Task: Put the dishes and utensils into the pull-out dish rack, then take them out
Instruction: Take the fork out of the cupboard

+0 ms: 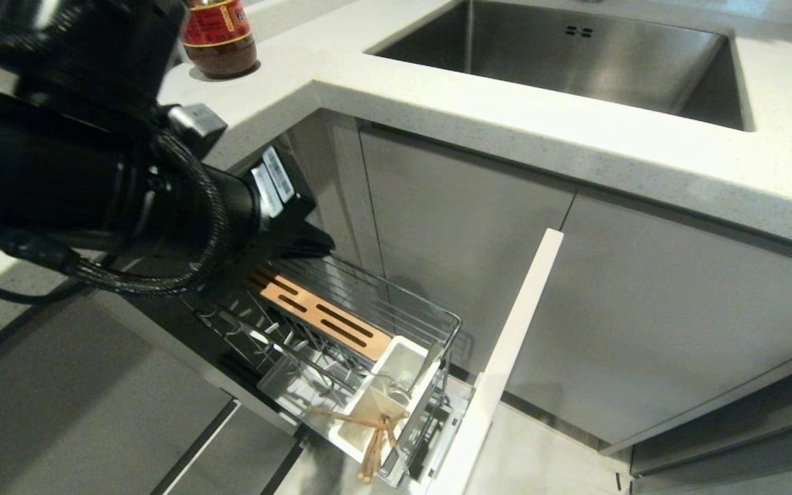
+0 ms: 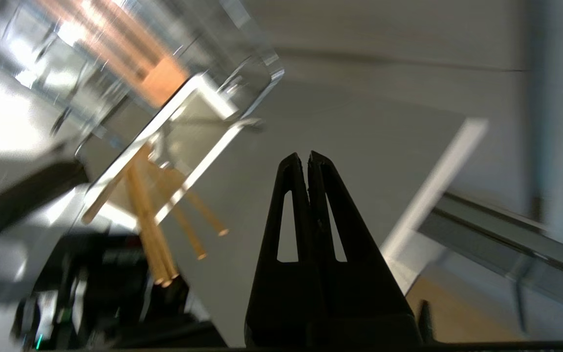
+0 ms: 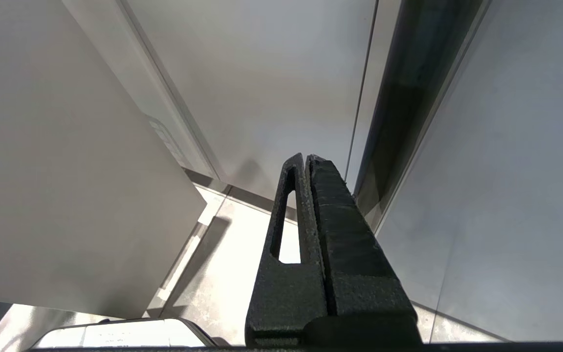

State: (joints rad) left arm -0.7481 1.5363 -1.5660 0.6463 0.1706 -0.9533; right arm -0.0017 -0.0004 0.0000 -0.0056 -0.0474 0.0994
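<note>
Reaching over the pull-out dish rack (image 1: 341, 330) with its tips pressed together and empty, the left tool (image 2: 308, 157) should spread its tips first, then pinch the chopsticks (image 1: 375, 440) leaning from the white cup (image 1: 396, 392) at the rack's front end.

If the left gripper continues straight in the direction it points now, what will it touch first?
Probably the grey cabinet door. In the left wrist view the shut left gripper aims at that flat panel, passing beside the white utensil cup and chopsticks of the pull-out dish rack. Depth is unclear.
</note>
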